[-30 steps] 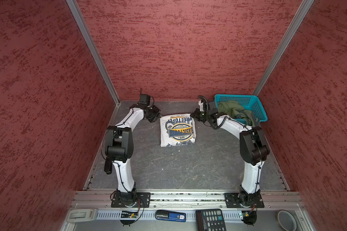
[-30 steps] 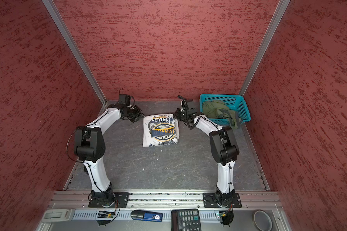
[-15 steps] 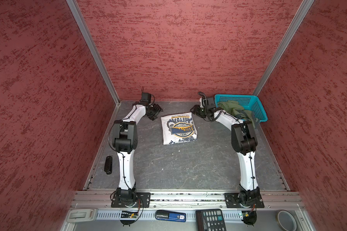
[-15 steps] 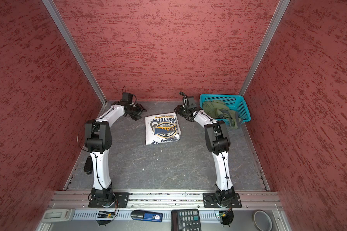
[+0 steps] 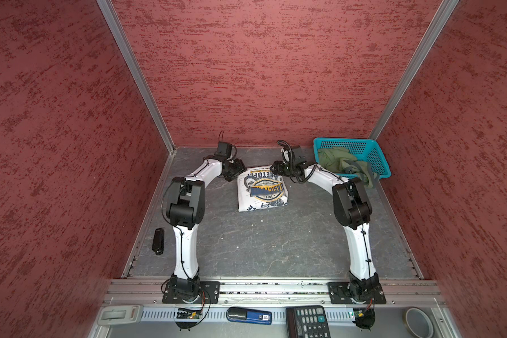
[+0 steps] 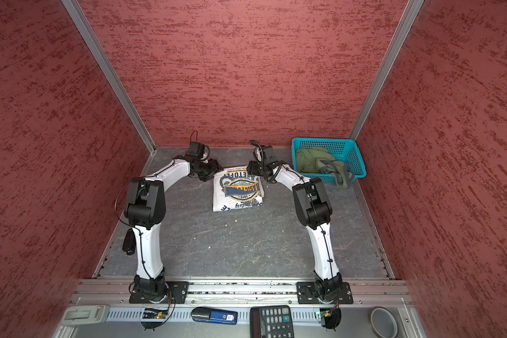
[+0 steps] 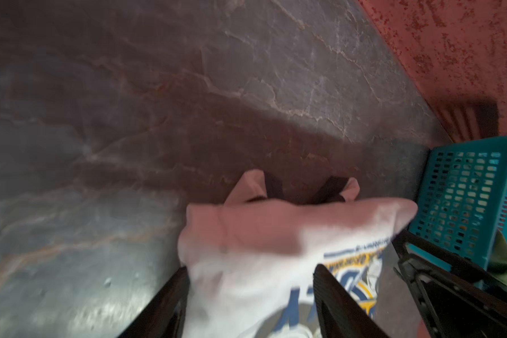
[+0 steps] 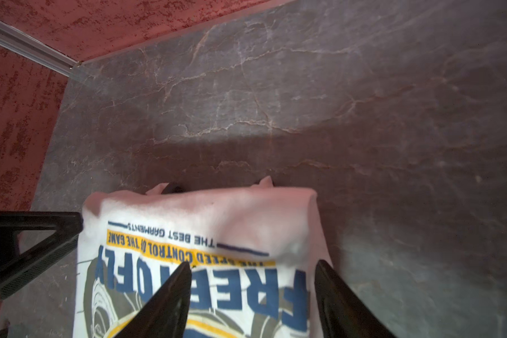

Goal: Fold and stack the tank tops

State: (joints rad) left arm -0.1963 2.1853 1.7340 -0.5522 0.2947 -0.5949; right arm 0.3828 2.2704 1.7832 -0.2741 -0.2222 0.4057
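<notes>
Both elbows have bent back; left gripper (image 5: 234, 172) and right gripper (image 5: 277, 169), jaws now spread, sit at the far corners of the folded white tank top (image 5: 262, 190) on the grey worktop (image 5: 261, 243); the olive tank top (image 5: 340, 162) fills the teal basket (image 5: 360, 146) beyond.

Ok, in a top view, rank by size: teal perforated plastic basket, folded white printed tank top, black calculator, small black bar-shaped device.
1. teal perforated plastic basket
2. folded white printed tank top, slightly smaller
3. black calculator, cropped, nearest camera: unsure
4. small black bar-shaped device
</notes>
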